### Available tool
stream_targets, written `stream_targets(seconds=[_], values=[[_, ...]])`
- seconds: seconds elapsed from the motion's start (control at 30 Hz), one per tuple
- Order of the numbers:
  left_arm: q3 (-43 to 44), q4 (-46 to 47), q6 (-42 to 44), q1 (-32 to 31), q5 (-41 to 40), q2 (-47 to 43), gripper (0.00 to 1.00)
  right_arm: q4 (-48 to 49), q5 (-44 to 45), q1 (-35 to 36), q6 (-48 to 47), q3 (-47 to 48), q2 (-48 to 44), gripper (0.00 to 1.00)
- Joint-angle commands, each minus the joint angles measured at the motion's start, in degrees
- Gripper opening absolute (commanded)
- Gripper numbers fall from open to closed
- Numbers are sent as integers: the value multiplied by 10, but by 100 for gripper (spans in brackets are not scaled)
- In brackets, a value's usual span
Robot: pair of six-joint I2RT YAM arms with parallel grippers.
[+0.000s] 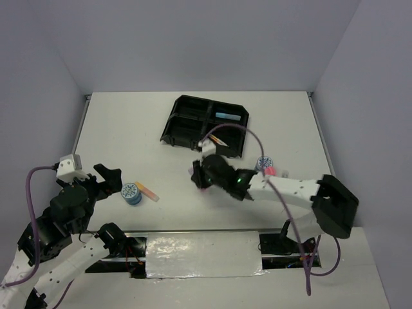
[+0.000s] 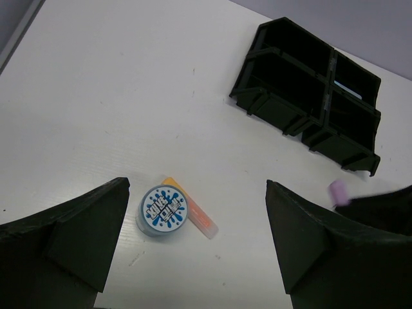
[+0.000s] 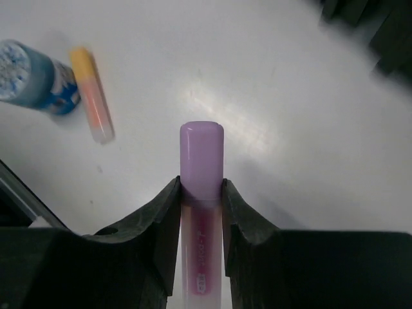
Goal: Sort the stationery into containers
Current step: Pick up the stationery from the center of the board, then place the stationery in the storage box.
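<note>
My right gripper (image 3: 201, 193) is shut on a purple marker (image 3: 201, 161), whose cap sticks out past the fingertips. In the top view this gripper (image 1: 198, 175) is low over the table, just in front of the black tray (image 1: 172, 126). A light blue marker (image 1: 228, 116) lies in the tray's far right compartment. A blue-and-white jar touches an orange marker (image 2: 192, 215) on the table. My left gripper (image 2: 196, 238) hangs open above and near them, holding nothing. The purple marker's tip (image 2: 338, 192) shows at the right of the left wrist view.
A second jar and a pink-capped bottle (image 1: 271, 172) stand beside the right forearm. Thin pens (image 1: 216, 138) lie in the tray's near right compartment. A purple cable (image 1: 254, 138) arcs over the tray's corner.
</note>
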Motion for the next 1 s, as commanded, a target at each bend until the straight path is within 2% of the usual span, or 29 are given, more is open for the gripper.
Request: stream_targets(seconds=[0.0, 0.07, 0.2, 0.27, 0.3, 0.33, 0.4, 0.47, 0.57, 0.63, 0.83, 0.93, 0.97], values=[[5, 15, 1, 3, 1, 3, 99, 74, -243, -88, -346, 100, -88, 0], [5, 15, 2, 3, 2, 5, 99, -24, -224, -138, -466, 163, -62, 0], [5, 12, -1, 3, -3, 3, 99, -133, -226, -249, -553, 368, 60, 0], [6, 9, -6, 3, -6, -1, 99, -94, -25, -274, -582, 420, 159, 0], [5, 9, -8, 2, -7, -7, 99, -89, 33, -279, -598, 473, 193, 0], [5, 9, -7, 2, -7, -11, 99, -102, 51, -286, -626, 503, 250, 0], [4, 11, -6, 2, -6, -19, 99, -133, 27, -307, -640, 570, 291, 0], [4, 14, -3, 2, -4, -21, 99, -122, -8, -319, -661, 583, 319, 0], [3, 14, -2, 2, -3, -19, 99, -66, -34, -332, -714, 540, 326, 0], [4, 13, -3, 2, -3, -13, 99, -63, -35, -335, -735, 523, 337, 0], [3, 17, 0, 2, 0, -1, 99, -65, -28, -349, -729, 533, 362, 2], [3, 17, 1, 2, 1, 3, 99, -57, -29, -350, -726, 524, 363, 20], [2, 18, 2, 2, 2, 2, 99, -55, -30, -351, -724, 521, 363, 32]])
